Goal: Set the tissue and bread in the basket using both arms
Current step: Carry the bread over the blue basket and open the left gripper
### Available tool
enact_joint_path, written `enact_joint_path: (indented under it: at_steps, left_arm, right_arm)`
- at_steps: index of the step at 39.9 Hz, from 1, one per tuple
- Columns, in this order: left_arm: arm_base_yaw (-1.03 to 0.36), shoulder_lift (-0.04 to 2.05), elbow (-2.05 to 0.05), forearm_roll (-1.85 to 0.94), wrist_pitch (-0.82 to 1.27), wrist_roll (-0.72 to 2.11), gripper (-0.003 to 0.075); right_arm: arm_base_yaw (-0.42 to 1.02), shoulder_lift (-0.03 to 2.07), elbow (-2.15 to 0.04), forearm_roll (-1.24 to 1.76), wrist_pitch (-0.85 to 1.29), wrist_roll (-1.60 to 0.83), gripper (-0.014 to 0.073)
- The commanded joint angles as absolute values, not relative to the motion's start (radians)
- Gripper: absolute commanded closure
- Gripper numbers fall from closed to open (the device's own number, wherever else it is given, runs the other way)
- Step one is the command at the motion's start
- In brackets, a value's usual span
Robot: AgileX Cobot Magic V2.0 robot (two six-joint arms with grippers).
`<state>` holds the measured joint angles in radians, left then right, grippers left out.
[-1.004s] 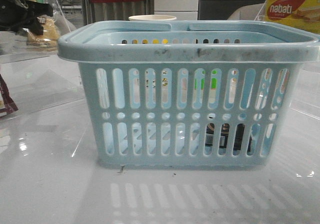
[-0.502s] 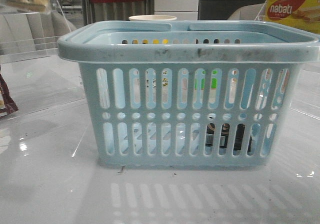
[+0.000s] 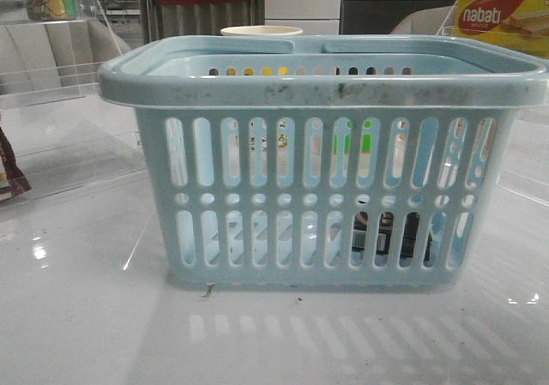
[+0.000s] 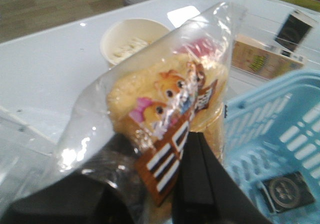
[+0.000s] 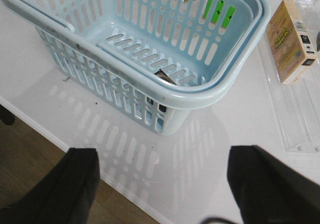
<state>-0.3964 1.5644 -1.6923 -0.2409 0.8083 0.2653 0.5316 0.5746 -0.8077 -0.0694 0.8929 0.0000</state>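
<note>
Front view, basket (image 3: pixel 326 162): you see it standing upright on the white table (image 3: pixel 86 316), filling the middle of the picture, its slotted near wall facing you.
Front view, tissue (image 3: pixel 390 235): look through the lower slots right of centre; a dark pack with white print lies on the basket floor.
Front view, surroundings: a pale cup (image 3: pixel 262 32) shows behind the far rim, a yellow nabati box (image 3: pixel 502 16) sits far right, and a dark red-brown packet (image 3: pixel 9 171) pokes in at the left edge. Neither arm appears here.
Left wrist view, left gripper (image 4: pixel 165 184): your black fingers are clenched on the bread (image 4: pixel 165 119), pinching the clear packet at its label strip.
Left wrist view, bread position: it hangs in the air beside the basket's rim, not inside; the tissue shows on the basket floor below.
Right wrist view, right gripper (image 5: pixel 162 184): your two fingers stand far apart, released, holding nothing.
Right wrist view, position: it hangs off the table's near edge, well apart from the basket; a tan box (image 5: pixel 290 39) lies beyond.
</note>
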Motion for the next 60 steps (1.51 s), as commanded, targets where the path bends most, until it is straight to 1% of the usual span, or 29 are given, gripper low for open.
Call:
enact_joint_path:
  at_steps: [1,9,19,21,24,27,29,31,32,40,54,60]
  left_arm:
    - [-0.470,1.543,-1.707,-0.259,0.752,0.268,0.0629]
    - [-0.583,1.626,-1.689,-0.259,0.752,0.268,0.0630]
    - [-0.644,1.738,-1.689,-0.259,0.756,0.268,0.0619]
    - [-0.646,1.753,-1.689,-0.257,0.756,0.268,0.0589]
    - [-0.646,1.769,-1.689,-0.257,0.758,0.268,0.0512]
    - [-0.644,1.781,-1.689,-0.255,0.759,0.268,0.0383]
    - [-0.644,1.783,-1.689,-0.255,0.762,0.268,0.0316]
    - [-0.644,1.783,-1.689,-0.255,0.770,0.268,0.0271]
    - [-0.644,1.780,-1.689,-0.255,0.772,0.268,0.0260]
    - [-0.644,1.718,-1.689,-0.255,0.787,0.268,0.0265]
    - [-0.644,1.489,-1.685,-0.257,0.899,0.266,0.0265]
    - [-0.644,1.380,-1.621,-0.292,0.902,0.264,0.0265]
  right_arm:
    - [0.531,0.576,-0.834,-0.084,0.824,-0.006,-0.0031]
    - [0.531,0.576,-0.834,-0.084,0.824,-0.006,-0.0031]
    - [0.531,0.576,-0.834,-0.084,0.824,-0.006,-0.0031]
    - [0.531,0.576,-0.834,-0.084,0.824,-0.006,-0.0031]
    - [0.531,0.576,-0.834,-0.084,0.824,-0.006,-0.0031]
    - [0.531,0.576,-0.834,-0.084,0.824,-0.006,-0.0031]
    - [0.531,0.576,-0.834,-0.084,0.824,-0.006,-0.0031]
    - [0.531,0.576,-0.834,-0.084,0.824,-0.006,-0.0031]
    - [0.531,0.576,-0.834,-0.084,0.824,-0.006,-0.0031]
    - [0.531,0.576,-0.834,-0.084,0.824,-0.006,-0.0031]
    - [0.531,0.576,-0.834,-0.084,0.824,-0.006,-0.0031]
    - [0.531,0.576,-0.834,-0.084,0.824,-0.006,-0.0031]
